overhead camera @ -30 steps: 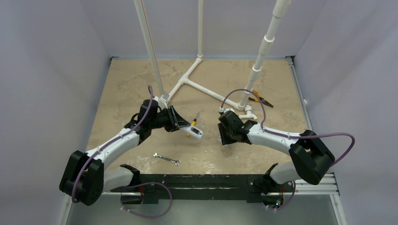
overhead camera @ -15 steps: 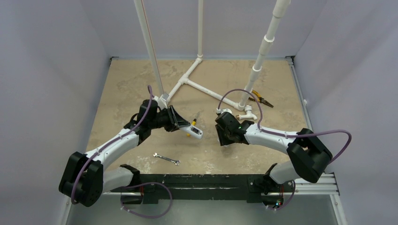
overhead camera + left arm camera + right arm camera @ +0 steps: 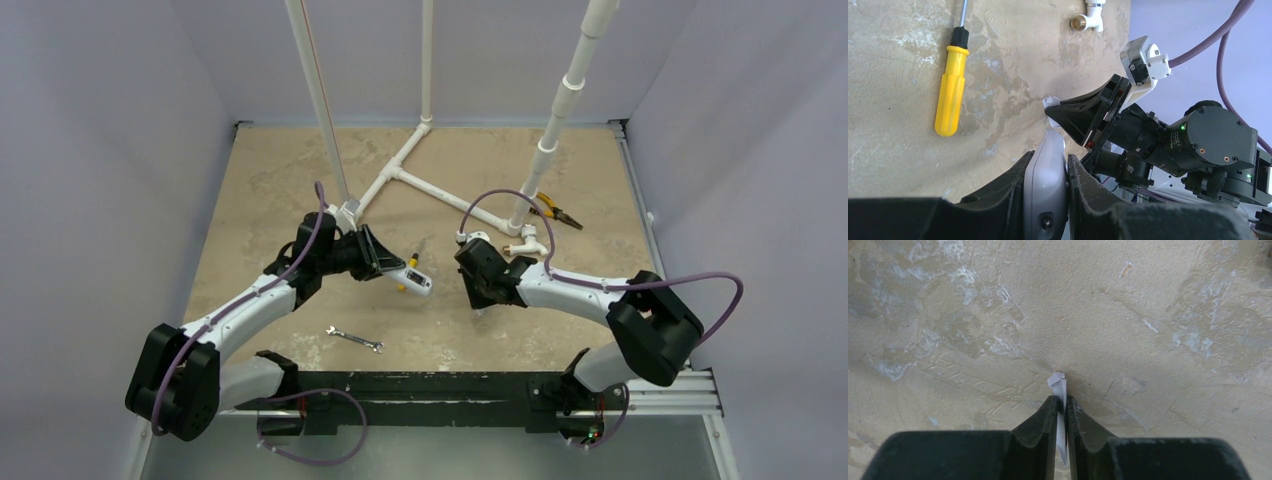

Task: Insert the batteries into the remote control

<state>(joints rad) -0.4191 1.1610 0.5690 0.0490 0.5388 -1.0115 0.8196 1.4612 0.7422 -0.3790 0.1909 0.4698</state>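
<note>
— Since both arms reach toward the middle of the table [image 3: 280,180], where is the remote control [image 3: 1047,192]?

— Clamped in my left gripper [image 3: 1049,161]. The fingers are closed tight against the white body's two long sides, and its free end sticks out past the fingertips toward my right arm. From above it sits near the table's middle, just beside the yellow-handled screwdriver [image 3: 950,92]. Whether it touches the tabletop I cannot tell.

— And the right gripper [image 3: 1060,401]?

— Almost fully closed, pinching a thin white piece [image 3: 1058,382] edge-on. A sliver of it pokes out beyond the tips, which point down close to the tabletop. What the piece is I cannot tell. Those tips are near the remote's free end but apart from it.

— Anything else about?

— A small wrench [image 3: 355,340] lies nearer my bases. Pliers [image 3: 553,212] with yellow grips lie at the far right by the white pipe frame [image 3: 420,185]. A brass-mouthed pipe fitting [image 3: 1087,15] lies beyond the screwdriver.
</note>
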